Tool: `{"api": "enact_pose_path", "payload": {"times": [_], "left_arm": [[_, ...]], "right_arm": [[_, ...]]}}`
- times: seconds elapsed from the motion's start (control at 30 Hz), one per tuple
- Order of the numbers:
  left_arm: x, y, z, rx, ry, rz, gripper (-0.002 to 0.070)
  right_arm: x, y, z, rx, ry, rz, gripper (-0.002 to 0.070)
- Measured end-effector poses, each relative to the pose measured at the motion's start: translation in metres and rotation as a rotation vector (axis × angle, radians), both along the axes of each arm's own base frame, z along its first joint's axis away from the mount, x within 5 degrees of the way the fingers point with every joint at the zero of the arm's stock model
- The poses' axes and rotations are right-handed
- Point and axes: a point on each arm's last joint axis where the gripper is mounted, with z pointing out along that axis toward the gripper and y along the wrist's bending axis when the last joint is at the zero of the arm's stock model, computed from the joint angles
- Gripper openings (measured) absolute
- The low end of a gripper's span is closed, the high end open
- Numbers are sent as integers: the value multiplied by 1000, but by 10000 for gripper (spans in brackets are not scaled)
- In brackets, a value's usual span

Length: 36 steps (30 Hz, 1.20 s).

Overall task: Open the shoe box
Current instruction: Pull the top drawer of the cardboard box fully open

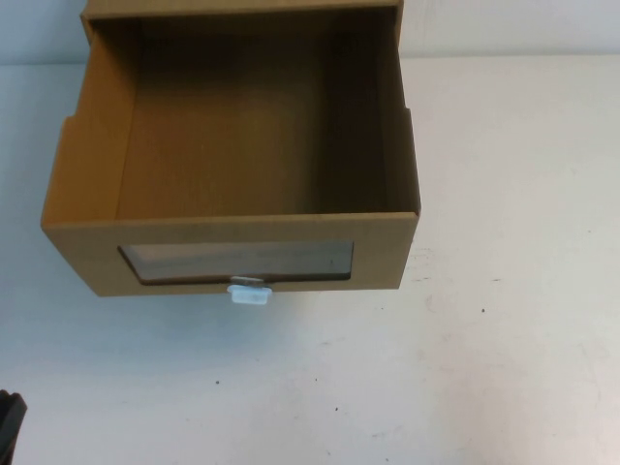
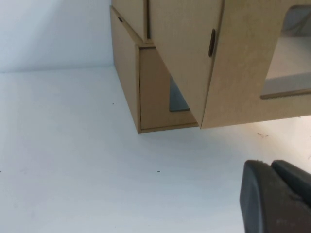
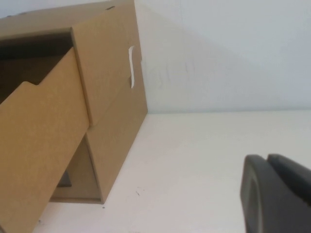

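Note:
The brown cardboard shoe box has a drawer (image 1: 87, 257) that stands pulled out toward me. Its inside (image 1: 232, 145) is open to view and holds nothing. The front panel has a clear window (image 1: 237, 260) and a small white handle (image 1: 249, 292) below it. The outer shell (image 1: 242, 8) stays at the back edge. My left gripper (image 2: 271, 165) is shut on nothing, low over the table to the front left of the drawer (image 2: 243, 58). My right gripper (image 3: 267, 158) is shut and holds nothing, off to the right of the box shell (image 3: 114, 73).
The white table (image 1: 484, 339) spreads in front of and to the right of the box. A pale wall (image 3: 218, 48) rises behind it. A dark piece of the left arm (image 1: 8, 426) shows at the near left corner.

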Motion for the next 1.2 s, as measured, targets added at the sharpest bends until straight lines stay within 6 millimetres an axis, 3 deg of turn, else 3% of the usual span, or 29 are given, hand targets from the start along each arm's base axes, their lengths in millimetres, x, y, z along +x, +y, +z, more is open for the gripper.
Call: {"api": "enact_pose_path", "payload": {"times": [0.23, 0.4, 0.53, 0.63, 0.9, 1.2], "left_arm": [[0, 0, 0, 0, 0, 0, -5], [0, 0, 0, 0, 0, 0, -5], [0, 0, 0, 0, 0, 0, -5], [0, 0, 0, 0, 0, 0, -5], [0, 0, 0, 0, 2, 0, -5], [0, 0, 0, 0, 2, 0, -5]], "right_arm": [[-5, -9, -10, -107, 9, -57, -13], [-32, -27, -35, -113, -26, -217, -13], [-49, -30, -61, -110, -63, -249, -14], [-57, -29, -66, -110, -75, -241, -14], [-62, -25, -93, -145, 213, -173, -14], [-63, -24, -97, -143, 257, -161, -14]]}}
